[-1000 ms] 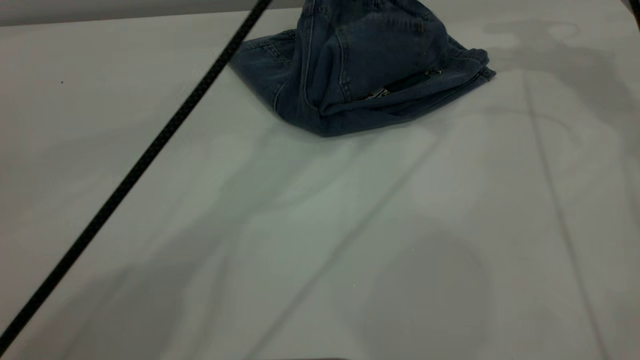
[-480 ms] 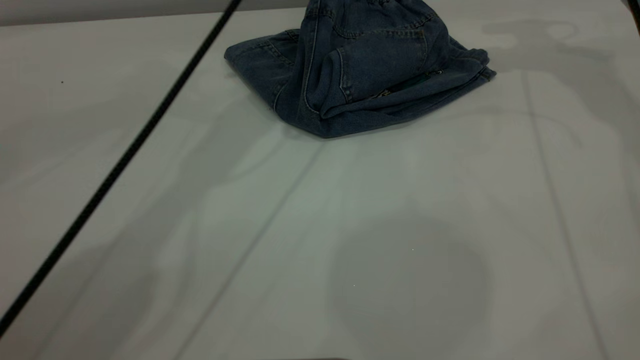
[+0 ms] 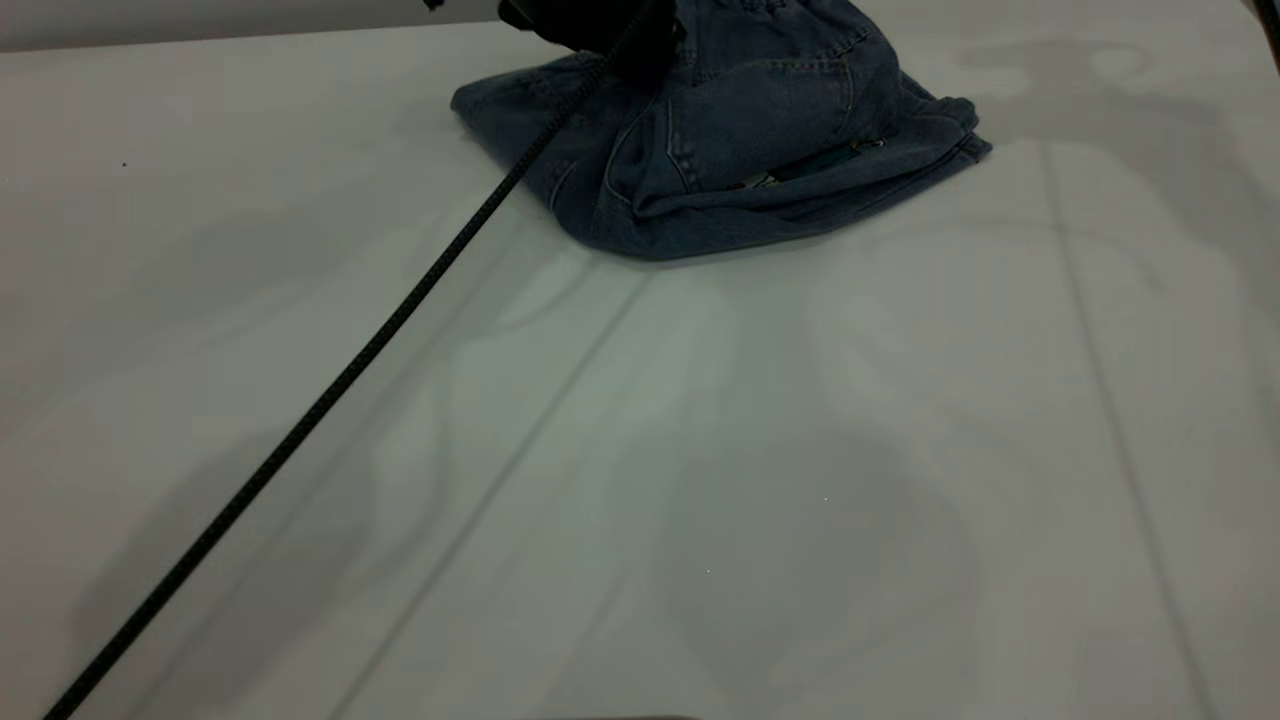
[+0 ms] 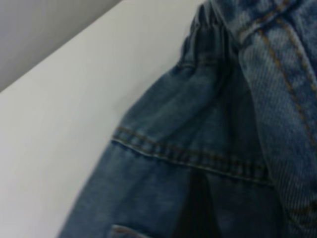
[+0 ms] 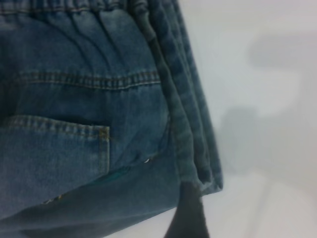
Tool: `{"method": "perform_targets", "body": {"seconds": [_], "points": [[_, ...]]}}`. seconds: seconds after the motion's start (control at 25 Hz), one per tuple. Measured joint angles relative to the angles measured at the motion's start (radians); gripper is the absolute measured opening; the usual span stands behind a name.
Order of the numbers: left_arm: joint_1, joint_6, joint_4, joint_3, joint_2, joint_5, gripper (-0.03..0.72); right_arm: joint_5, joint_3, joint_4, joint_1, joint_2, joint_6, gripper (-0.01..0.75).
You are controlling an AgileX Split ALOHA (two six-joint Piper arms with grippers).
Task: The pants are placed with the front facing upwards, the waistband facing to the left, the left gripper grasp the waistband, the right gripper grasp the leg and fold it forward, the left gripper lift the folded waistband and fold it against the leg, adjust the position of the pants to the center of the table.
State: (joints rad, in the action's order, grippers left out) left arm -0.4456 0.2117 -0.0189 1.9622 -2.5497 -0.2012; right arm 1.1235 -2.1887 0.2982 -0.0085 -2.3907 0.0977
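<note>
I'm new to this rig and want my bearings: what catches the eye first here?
A bunched heap of blue denim pants lies at the far edge of the pale table, its upper part raised out of view. The black left gripper sits at its far left side, its cable slanting across the table.

Exterior view overlooks the table (image 3: 640,450); both wrist views crowd the pants (image 3: 740,150).

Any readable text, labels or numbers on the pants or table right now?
None readable. The pants show only stitching and a sliver of coloured print tucked in a fold, too hidden to read. The table is unmarked.
</note>
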Motion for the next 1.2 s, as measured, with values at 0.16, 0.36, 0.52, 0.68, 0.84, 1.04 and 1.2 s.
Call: {"method": "perform_targets", "body": {"seconds": [0.16, 0.36, 0.52, 0.68, 0.84, 1.04, 1.2], "points": [[-0.035, 0.000, -0.045, 0.000, -0.024, 0.026, 0.534, 0.000, 0.000, 0.005, 0.000, 0.000, 0.000, 0.514], [-0.102, -0.002, -0.059, 0.003, -0.025, 0.035, 0.534, 0.000, 0.000, 0.009, 0.000, 0.000, 0.002, 0.514], [-0.120, -0.003, -0.060, 0.011, -0.035, 0.035, 0.534, 0.000, 0.000, 0.022, 0.000, 0.000, 0.002, 0.514], [-0.120, -0.004, -0.061, 0.011, -0.065, 0.035, 0.534, 0.000, 0.000, 0.025, 0.000, 0.000, 0.002, 0.514], [-0.120, 0.000, -0.060, 0.021, -0.075, 0.018, 0.534, 0.000, 0.000, 0.025, 0.000, 0.000, 0.002, 0.514], [-0.120, 0.122, -0.030, 0.035, -0.069, -0.081, 0.513, 0.000, 0.000, 0.026, 0.000, 0.000, 0.002, 0.514], [-0.122, 0.287, 0.029, 0.039, -0.042, -0.223, 0.469, -0.001, 0.000, 0.028, 0.000, 0.000, 0.004, 0.514]]}}
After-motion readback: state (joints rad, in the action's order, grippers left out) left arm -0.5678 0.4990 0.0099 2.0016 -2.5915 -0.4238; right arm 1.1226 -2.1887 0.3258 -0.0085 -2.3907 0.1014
